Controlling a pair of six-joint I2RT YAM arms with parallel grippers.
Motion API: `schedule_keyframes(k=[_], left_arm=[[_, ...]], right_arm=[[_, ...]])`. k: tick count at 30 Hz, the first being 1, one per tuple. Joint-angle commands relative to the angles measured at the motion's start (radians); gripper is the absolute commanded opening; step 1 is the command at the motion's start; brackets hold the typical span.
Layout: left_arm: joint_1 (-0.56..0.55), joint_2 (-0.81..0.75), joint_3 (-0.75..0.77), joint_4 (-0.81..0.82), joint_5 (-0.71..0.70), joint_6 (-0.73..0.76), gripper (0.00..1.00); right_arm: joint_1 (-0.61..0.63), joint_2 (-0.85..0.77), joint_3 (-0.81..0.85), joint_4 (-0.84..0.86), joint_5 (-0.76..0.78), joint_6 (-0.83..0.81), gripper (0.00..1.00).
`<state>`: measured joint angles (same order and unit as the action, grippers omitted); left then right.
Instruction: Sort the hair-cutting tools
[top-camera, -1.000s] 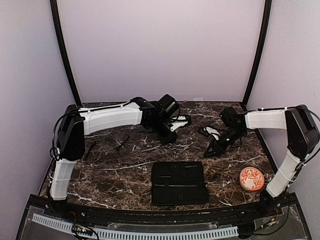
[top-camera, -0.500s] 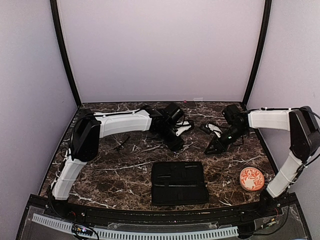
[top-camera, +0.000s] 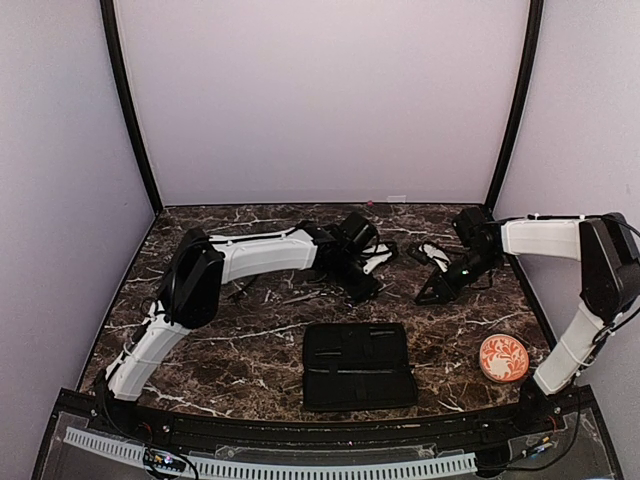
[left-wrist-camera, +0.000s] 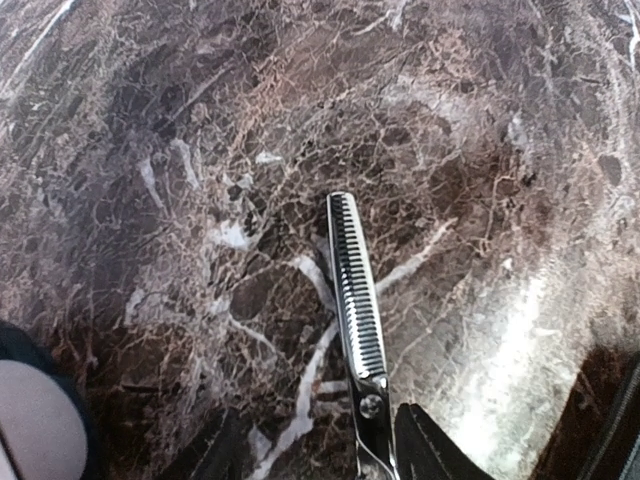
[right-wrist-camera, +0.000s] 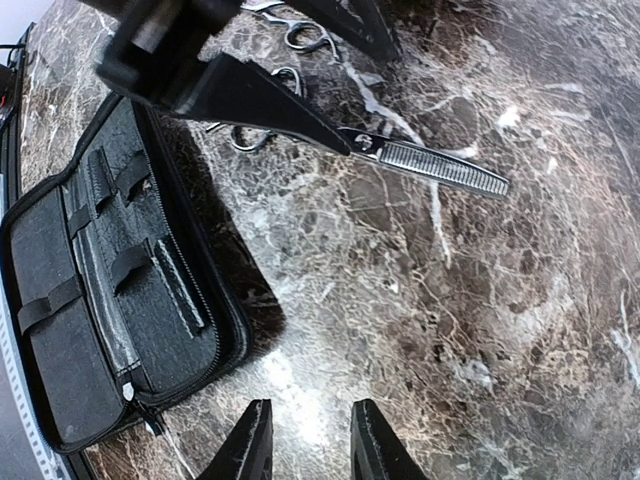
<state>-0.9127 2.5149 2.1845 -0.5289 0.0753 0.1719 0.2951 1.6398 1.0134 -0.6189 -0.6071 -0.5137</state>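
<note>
Dark marble bench (top-camera: 230, 350), silver toothed thinning scissors (left-wrist-camera: 358, 300) flat on it just behind the open black fabric case (top-camera: 360, 365), handles straddled by the spread left claw (top-camera: 366, 288). Behind-right of the case, right claw (right-wrist-camera: 312, 410) parted too, empty.

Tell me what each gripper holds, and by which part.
Nothing is gripped, as far as shows. The left gripper straddles the thinning scissors near their pivot, jaws apart; the right gripper is open and empty.
</note>
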Motion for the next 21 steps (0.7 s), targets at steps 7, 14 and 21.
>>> schedule_keyframes(k=[7,14,21], left_arm=[[-0.007,0.036,0.04,-0.064,0.01,0.037,0.47],[-0.006,0.035,0.092,-0.238,0.075,0.035,0.42],[-0.002,-0.023,-0.022,-0.393,0.045,0.049,0.29]], right_arm=[[-0.01,-0.019,-0.009,0.013,-0.006,0.006,0.26],[-0.011,-0.02,-0.013,0.036,0.028,0.022,0.26],[-0.011,-0.007,-0.006,0.026,0.018,0.016,0.26]])
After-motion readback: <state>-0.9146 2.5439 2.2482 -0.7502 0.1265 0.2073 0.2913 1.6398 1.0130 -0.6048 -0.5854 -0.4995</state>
